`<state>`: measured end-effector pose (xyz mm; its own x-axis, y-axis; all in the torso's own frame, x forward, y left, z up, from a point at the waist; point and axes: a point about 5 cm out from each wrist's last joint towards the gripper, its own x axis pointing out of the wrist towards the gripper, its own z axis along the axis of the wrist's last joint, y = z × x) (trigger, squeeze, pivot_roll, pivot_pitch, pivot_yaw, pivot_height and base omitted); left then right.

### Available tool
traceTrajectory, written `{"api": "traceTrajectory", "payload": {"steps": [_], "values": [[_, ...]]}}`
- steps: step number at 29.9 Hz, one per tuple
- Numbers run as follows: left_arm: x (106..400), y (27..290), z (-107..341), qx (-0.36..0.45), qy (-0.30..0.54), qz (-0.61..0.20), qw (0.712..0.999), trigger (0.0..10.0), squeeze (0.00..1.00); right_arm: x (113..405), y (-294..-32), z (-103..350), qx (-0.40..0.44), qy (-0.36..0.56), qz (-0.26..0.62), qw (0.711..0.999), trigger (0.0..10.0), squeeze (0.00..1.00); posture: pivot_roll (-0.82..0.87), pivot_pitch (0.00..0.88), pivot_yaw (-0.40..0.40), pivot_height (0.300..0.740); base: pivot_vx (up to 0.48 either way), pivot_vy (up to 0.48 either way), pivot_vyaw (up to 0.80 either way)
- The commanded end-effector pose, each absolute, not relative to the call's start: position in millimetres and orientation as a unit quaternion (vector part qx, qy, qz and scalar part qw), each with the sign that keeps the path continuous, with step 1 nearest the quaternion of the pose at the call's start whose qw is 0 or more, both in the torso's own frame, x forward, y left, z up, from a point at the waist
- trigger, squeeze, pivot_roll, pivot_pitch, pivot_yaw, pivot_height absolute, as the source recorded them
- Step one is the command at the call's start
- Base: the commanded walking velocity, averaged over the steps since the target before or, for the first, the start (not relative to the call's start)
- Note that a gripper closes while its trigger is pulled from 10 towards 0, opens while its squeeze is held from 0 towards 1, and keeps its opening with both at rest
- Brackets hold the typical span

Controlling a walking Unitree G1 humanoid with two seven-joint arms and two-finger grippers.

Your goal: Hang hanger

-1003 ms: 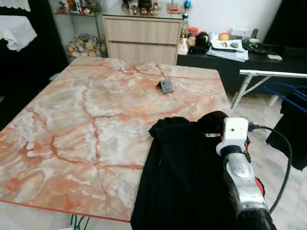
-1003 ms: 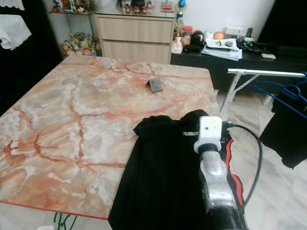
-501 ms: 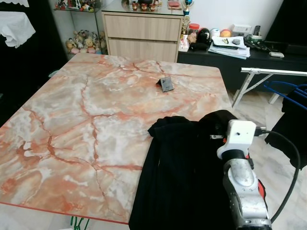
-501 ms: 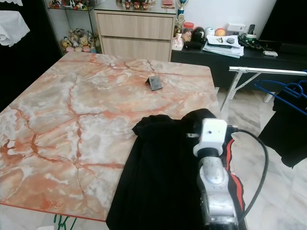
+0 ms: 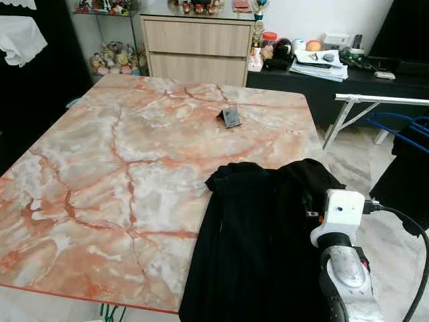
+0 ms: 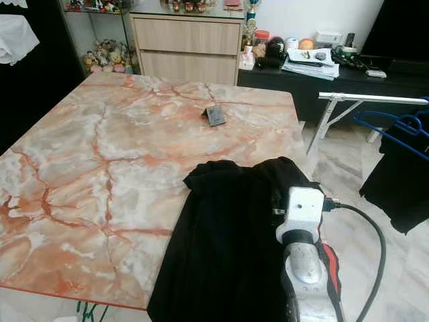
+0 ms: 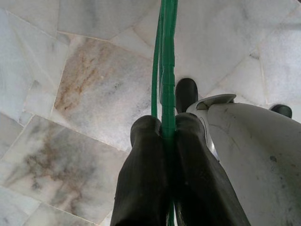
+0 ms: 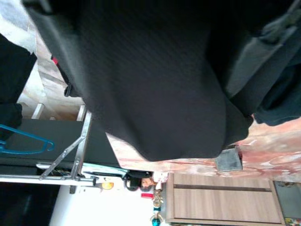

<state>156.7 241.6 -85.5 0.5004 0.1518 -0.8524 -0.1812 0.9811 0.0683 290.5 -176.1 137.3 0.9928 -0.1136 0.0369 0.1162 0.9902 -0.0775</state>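
R arm's pulled back toward robot over black cloth garment (image 5: 261,228) on marble surface (image 5: 134,154); L tool (image 7: 162,136) clamped on thin green wire hanger (image 7: 165,56), R tool's state can't tell—keep hanger level when lifting.

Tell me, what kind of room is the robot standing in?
Most likely a home's living or dining room: a marble-topped table with a black garment draped over its edge, a wooden cabinet topped with figurines, and a tiled floor.

Pink-veined marble table (image 5: 120,154) with small dark object (image 5: 232,119), wooden cabinet (image 5: 198,45) behind, folding rack (image 5: 375,102) beside.
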Motion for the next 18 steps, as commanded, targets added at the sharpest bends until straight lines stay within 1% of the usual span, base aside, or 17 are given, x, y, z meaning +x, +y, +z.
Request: {"api": "traceTrajectory", "payload": {"steps": [1, 11, 12, 13, 14, 15, 16, 18], "values": [[147.6, 239.8, -89.8, -0.011, 0.505, 0.092, 0.858, 10.0, 0.00, 289.7, -173.4, 140.0, -0.035, -0.018, -0.059, 0.998, 10.0, 1.00, -0.03, 0.073, -0.011, 0.740, 0.000, 0.000, 0.00], [147.3, 241.3, -89.5, -0.008, 0.506, 0.092, 0.857, 10.0, 0.00, 290.8, -167.5, 142.4, -0.037, -0.017, -0.056, 0.998, 10.0, 1.00, -0.02, 0.073, -0.010, 0.740, 0.000, 0.000, 0.00], [147.3, 241.5, -89.4, -0.008, 0.506, 0.092, 0.858, 10.0, 0.00, 290.9, -167.4, 142.7, -0.040, -0.017, -0.058, 0.997, 10.0, 0.91, -0.02, 0.075, -0.009, 0.740, 0.000, 0.000, 0.00], [147.4, 241.7, -89.4, -0.008, 0.506, 0.091, 0.858, 10.0, 0.00, 291.0, -167.3, 142.9, -0.042, -0.017, -0.059, 0.997, 10.0, 0.55, -0.02, 0.076, -0.009, 0.740, 0.000, 0.000, 0.00], [147.4, 241.7, -89.4, -0.008, 0.506, 0.091, 0.858, 10.0, 0.00, 291.0, -167.3, 142.9, -0.042, -0.017, -0.059, 0.997, 10.0, 0.55, -0.02, 0.076, -0.009, 0.740, 0.000, 0.000, 0.00], [147.4, 241.8, -89.3, -0.008, 0.506, 0.091, 0.858, 10.0, 0.00, 291.1, -167.2, 143.0, -0.043, -0.017, -0.060, 0.997, 10.0, 0.11, -0.02, 0.077, -0.009, 0.740, 0.000, 0.000, 0.00], [147.7, 242.2, -89.1, -0.009, 0.505, 0.092, 0.858, 10.0, 0.00, 291.3, -166.8, 143.3, -0.042, -0.018, -0.060, 0.997, 10.0, 0.00, -0.02, 0.080, -0.009, 0.740, 0.000, 0.000, 0.00], [147.8, 242.4, -89.0, -0.009, 0.505, 0.092, 0.858, 10.0, 0.00, 291.6, -166.2, 143.3, -0.042, -0.018, -0.060, 0.997, 10.0, 0.00, -0.02, 0.080, -0.009, 0.740, 0.000, 0.000, 0.00]]}}
